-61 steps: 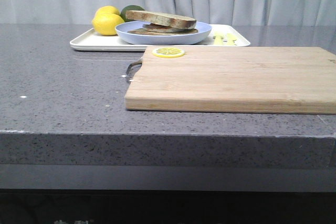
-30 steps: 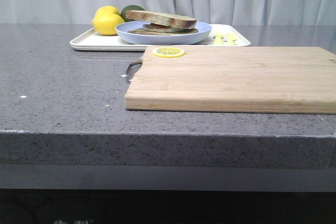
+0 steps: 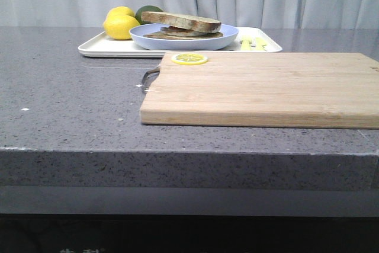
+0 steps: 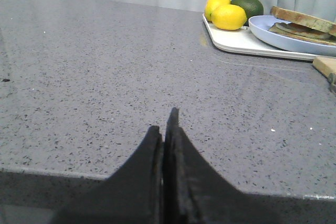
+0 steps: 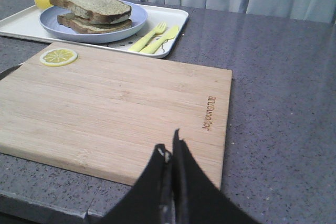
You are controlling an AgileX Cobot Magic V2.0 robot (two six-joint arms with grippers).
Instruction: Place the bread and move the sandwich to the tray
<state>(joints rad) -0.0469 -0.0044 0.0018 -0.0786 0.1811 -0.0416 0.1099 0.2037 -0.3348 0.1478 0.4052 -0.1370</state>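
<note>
1. The left gripper (image 4: 165, 129) sits low over the near left part of the grey speckled table (image 3: 71, 99). Its two black fingers are pressed together with nothing between them.
2. Toward the far edge of the table, a little left of centre, lies the white tray (image 3: 100, 47). It is well apart from the left gripper, with only bare tabletop between them.
3. On the tray's left end are two lemons (image 3: 121, 26), and a dark green fruit (image 3: 147, 11) sits just behind them, possibly an avocado.
4. Right of the lemons, on the tray, stands the round pale blue plate (image 3: 142, 37). On it is the sandwich (image 5: 86, 23), and the thick slice of bread (image 3: 180, 21) lies on top as its upper layer. No egg can be made out between the slices.
5. On the tray's right end, just beside the plate, lie a yellow fork (image 5: 147, 38) and a yellow knife (image 5: 163, 39), side by side.
6. In front of the tray, toward the near right of the table, lies the wooden cutting board (image 3: 266, 90), with a metal handle (image 3: 148, 78) at its left end and a lemon-slice decoration (image 3: 189, 58) on its far left corner.
7. The right gripper (image 5: 172, 153) hangs over the board's near right part, its fingers closed on each other and holding nothing. The sandwich and tray are well beyond it, past the board's far edge.
</note>
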